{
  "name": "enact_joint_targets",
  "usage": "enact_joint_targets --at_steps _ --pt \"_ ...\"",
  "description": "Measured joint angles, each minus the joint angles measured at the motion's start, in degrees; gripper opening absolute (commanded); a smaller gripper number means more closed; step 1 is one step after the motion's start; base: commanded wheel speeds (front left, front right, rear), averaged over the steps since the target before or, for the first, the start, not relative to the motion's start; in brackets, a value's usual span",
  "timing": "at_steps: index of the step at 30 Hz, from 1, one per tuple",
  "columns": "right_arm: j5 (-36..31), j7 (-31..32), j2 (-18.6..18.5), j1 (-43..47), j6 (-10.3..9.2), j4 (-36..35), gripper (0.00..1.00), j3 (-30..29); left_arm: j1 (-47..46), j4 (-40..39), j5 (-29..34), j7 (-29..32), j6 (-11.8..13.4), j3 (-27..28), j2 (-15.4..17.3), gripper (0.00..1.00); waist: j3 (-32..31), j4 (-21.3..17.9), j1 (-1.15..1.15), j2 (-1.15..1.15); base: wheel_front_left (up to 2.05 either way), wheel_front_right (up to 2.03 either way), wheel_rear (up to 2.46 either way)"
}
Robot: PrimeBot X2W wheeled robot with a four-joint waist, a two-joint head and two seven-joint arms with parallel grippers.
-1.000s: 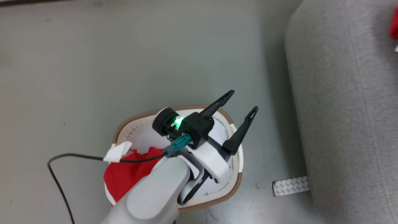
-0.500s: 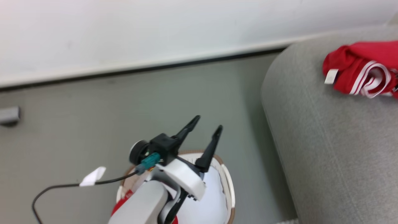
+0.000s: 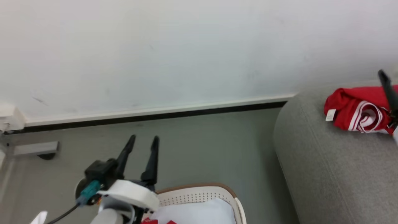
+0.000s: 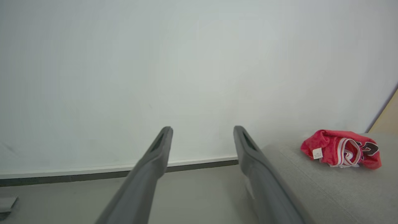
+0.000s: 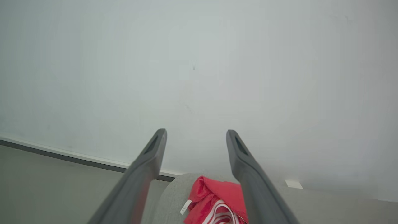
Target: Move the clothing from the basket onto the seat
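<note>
Red clothing (image 3: 351, 105) bunched on grey seat (image 3: 326, 174), beneath spread empty right jaws, left jaws spread, well apart

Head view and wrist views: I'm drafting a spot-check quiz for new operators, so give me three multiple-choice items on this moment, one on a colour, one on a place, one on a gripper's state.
1. What colour is the rim of the basket?
A. brown
B. blue
C. black

2. Where does the bundled red garment lie?
A. in the basket
B. on the grey seat
C. on a shelf

3. How is the left gripper?
A. shut on the garment
B. shut on the basket's handle
C. open and empty

Answers:
1 A: the head view shows a brown band along the top of the cream perforated side.
2 B: the head and left wrist views show it resting on the seat's upholstery, apart from the basket.
3 C: the left wrist view shows its fingers spread with nothing between them.
</note>
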Motion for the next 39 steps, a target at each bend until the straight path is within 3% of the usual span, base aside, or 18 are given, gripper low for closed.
enact_joint_targets --at_steps 7,11,19,29,39 --pt "-7.2 -6.7 8.9 13.9 0.00 -3.5 1.00 -11.2 7.8 -3.6 1.3 0.0 1.9 9.3 -0.6 1.00 -2.6 2.2 0.01 0.00 0.00 0.00 0.00" --pt "-11.0 -7.8 14.8 22.9 0.00 -6.9 1.00 -17.5 10.7 -4.3 4.4 0.0 0.9 12.2 -1.6 1.00 -2.8 2.8 0.01 0.00 0.00 0.00 0.00" --pt "-16.1 -11.2 23.7 34.8 0.00 -12.7 1.00 -22.7 13.2 -3.8 11.0 0.0 -1.9 16.8 -4.0 1.00 -3.0 1.6 0.01 0.00 0.00 0.00 0.00" --pt "-19.7 -12.0 28.8 39.1 0.00 -15.2 1.00 -26.3 14.9 -3.4 14.8 0.0 -5.3 20.9 -7.4 1.00 -2.4 1.2 0.02 0.00 0.00 0.00 0.00" --pt "-20.8 -12.0 29.8 38.9 0.00 -15.8 1.00 -26.2 14.7 -2.6 16.0 0.0 -7.3 22.5 -8.6 1.00 -2.1 1.4 0.02 0.00 0.00 0.00 0.00"
